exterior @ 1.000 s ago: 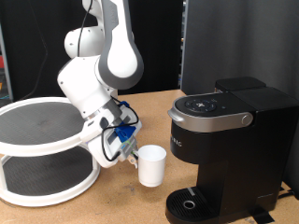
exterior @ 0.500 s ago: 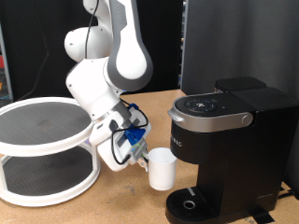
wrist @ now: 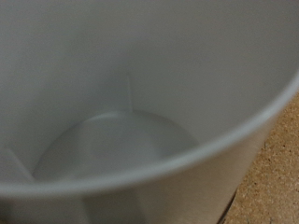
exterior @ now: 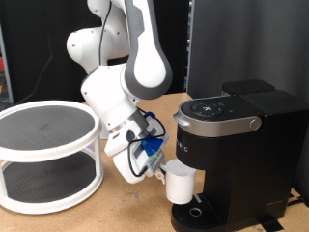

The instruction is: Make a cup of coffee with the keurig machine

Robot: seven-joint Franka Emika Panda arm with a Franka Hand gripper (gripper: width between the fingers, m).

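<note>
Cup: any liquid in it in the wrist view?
No. The wrist view looks straight into the cup and shows only bare white walls and a dry white bottom.

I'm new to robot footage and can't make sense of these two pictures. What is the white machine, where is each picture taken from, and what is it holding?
The white jointed machine is a robot arm. Its gripper is the two-fingered part at its end. The exterior view comes from a camera standing off the arm. The wrist view comes from a camera on the hand itself, looking straight into the small plain white plastic cup, which appears empty.

On the wooden table stand a white two-tier round rack and the large boxy black coffee brewer. The gripper holds the cup by its rim, just above the brewer's round drip tray.
</note>
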